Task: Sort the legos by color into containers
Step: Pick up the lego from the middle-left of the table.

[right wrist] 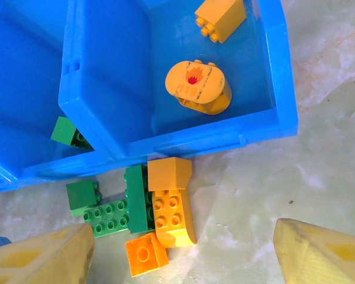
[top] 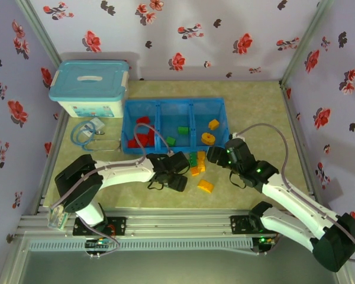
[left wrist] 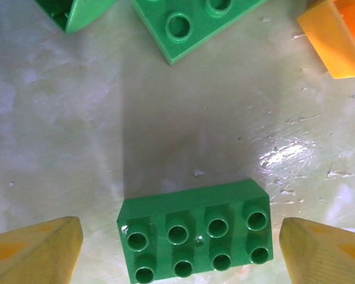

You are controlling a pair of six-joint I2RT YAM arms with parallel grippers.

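You had the blue tray [top: 174,101] across the upper middle of the overhead frame, with red bricks [top: 141,135] in its left bin, green in the middle bin and yellow in the right one. The left gripper [left wrist: 180,251] stood spread wide, its yellow fingers [left wrist: 35,254] in the lower corners of its wrist frame. The green brick [left wrist: 195,231] lay studs up on the table between them, touching neither. The right gripper [right wrist: 180,260] was likewise spread and held nothing, over the loose bricks [right wrist: 165,207] heaped just below the tray's front wall.

I judged that green brick light, rigid and smooth-sided. Closing as the fingers stood would have pinched its two short ends, and since it sat slightly askew, it could have twisted or slipped.

Its near edge reached the bottom of the frame only at the left corner, and from overhead the gripper covered it. In the heap, green pieces lay partly under yellow ones, so you could not count them.
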